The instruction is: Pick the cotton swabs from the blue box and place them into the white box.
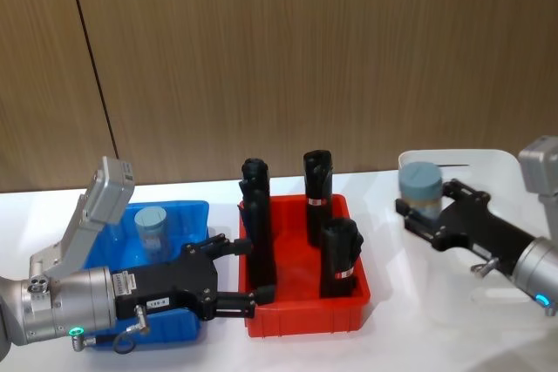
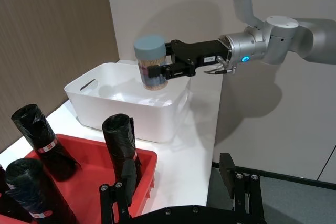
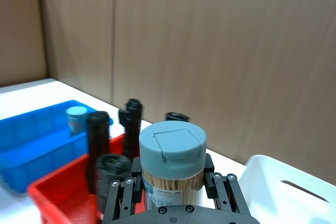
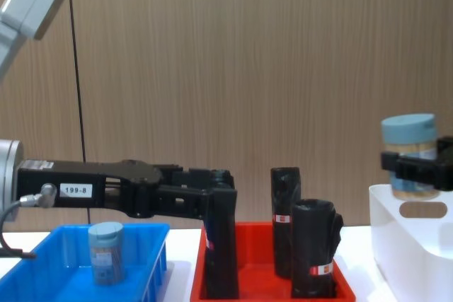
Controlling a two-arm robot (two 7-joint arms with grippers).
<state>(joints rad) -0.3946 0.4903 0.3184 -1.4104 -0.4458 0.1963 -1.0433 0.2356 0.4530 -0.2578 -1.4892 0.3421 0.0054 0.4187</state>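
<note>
A brown wood-panel wall (image 1: 305, 58) with soft grain stands behind the white bench (image 1: 410, 346), and a thin dark seam (image 1: 94, 67) runs down it. In the left wrist view, a pale wall (image 2: 173, 3) meets a grey floor (image 2: 294, 192).

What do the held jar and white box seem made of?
The jar, in the right gripper above the white box: clear plastic, probably; sticks show through its wall. Its lid: matte grey-blue plastic with a moulded flap. The box: smooth, glossy plastic, moulded handle cutout. The left gripper hangs open by the blue box.
</note>
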